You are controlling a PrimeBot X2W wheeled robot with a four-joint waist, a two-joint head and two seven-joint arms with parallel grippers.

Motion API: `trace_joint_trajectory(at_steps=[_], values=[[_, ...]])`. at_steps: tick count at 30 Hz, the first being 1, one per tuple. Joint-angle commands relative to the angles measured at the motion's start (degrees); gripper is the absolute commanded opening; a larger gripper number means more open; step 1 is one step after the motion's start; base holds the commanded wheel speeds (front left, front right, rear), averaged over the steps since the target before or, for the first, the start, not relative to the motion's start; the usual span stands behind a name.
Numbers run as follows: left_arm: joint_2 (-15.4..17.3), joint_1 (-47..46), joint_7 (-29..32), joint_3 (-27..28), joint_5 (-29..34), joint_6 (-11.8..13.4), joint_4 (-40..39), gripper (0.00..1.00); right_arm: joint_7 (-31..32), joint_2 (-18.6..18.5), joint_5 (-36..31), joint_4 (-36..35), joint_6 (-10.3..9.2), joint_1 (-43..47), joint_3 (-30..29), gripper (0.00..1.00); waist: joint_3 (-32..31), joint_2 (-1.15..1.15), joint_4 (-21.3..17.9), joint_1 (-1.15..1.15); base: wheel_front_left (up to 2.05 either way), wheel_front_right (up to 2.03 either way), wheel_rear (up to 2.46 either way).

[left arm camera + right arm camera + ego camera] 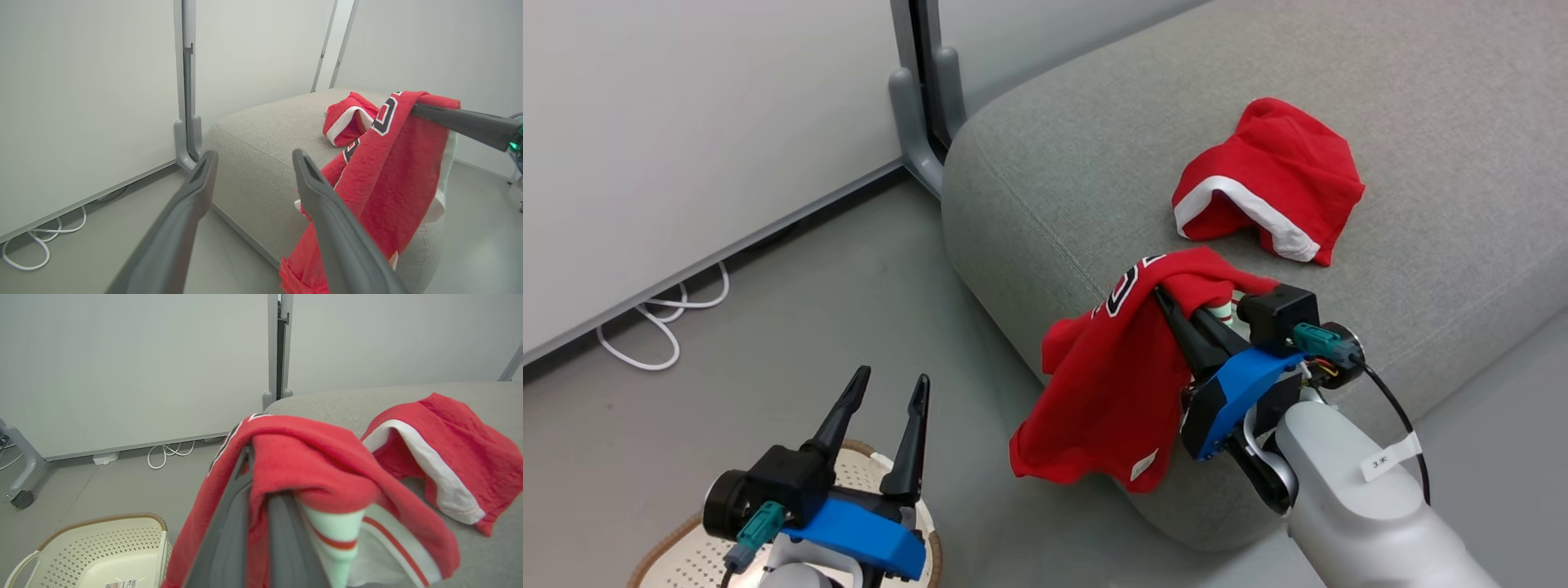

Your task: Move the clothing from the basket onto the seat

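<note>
The right gripper (1164, 300), clamped on a bright red soft jersey (1103, 384), holds it hanging off the light grey upholstered seat's (1421, 122) front edge (the seat proper lies farther forward, where red white-trimmed shorts (1270, 175) rest). The left gripper (892, 377), jaws apart, hovers above the cream perforated plastic basket (686, 559).

- Bright, even, diffuse light all round; no glare off the pale wall (686, 122).
- Only a faint soft shadow under the red shorts (1282, 163) on the seat (1421, 82).
- Head view: crisp throughout.
- Left wrist view: my left fingers (173, 228) loom soft, out of focus.
- Right wrist view: the red jersey (310, 457) blurs near the lens.
- My 2 wrist views stretch toward the edges.
</note>
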Motion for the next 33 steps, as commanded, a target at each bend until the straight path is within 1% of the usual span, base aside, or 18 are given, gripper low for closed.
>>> trace_joint_trajectory(at_steps=[1,6,13,16,18,21,27,30,33], values=[[0.47,-0.76,-0.15,-0.17,0.30,-0.15,-0.04,1.00,-0.31,-0.05,-0.33,-0.49,0.03,0.63,-0.25,0.00,0.63,0.00,-0.44,0.00,0.00,0.00,0.00],[0.90,-2.09,-0.15,-1.49,-0.14,-0.15,0.76,1.00,-0.32,-0.74,-1.24,-1.38,0.02,1.80,-1.58,0.00,1.44,0.00,-0.69,0.00,0.00,0.00,0.00],[1.30,-2.73,-0.15,-2.05,-0.93,-0.15,1.45,1.00,-0.31,-0.16,-2.06,-1.73,0.02,2.38,-2.74,0.00,1.74,0.00,-0.75,0.00,0.00,0.00,0.00],[1.65,-2.95,-0.15,-2.18,-1.15,-0.15,1.52,1.00,-0.31,0.01,-1.33,-2.43,0.02,2.17,-1.90,0.00,1.88,0.00,-0.73,0.00,0.00,0.00,0.00],[1.86,-3.13,-0.15,-1.97,-1.33,-0.15,1.43,1.00,-0.15,-0.65,-1.03,-2.50,0.02,1.16,-1.56,0.00,2.13,0.00,-0.74,0.00,0.00,0.00,0.00],[2.31,-3.42,-0.15,-1.46,-1.06,-0.15,0.83,1.00,0.48,-1.17,0.87,-3.49,0.02,-1.46,-1.95,0.00,3.02,0.00,-0.85,0.00,0.00,0.00,0.00],[3.38,-4.11,-0.15,-0.34,0.21,-0.15,-1.34,1.00,3.45,-4.12,4.78,-6.26,0.02,-10.79,-4.77,0.00,6.54,0.00,-1.24,0.00,0.00,0.00,0.00],[4.30,-5.34,-0.15,-0.60,0.93,-0.15,-2.85,1.00,5.44,-7.04,7.77,-7.61,0.02,-16.35,-7.39,0.00,9.68,0.00,-0.61,0.00,0.00,0.00,0.00],[5.51,-6.85,-0.15,-1.37,1.61,-0.15,-4.18,1.00,6.88,-9.42,11.67,-8.24,0.02,-21.38,-11.41,0.00,13.53,0.00,0.60,0.00,0.00,0.00,0.00]])
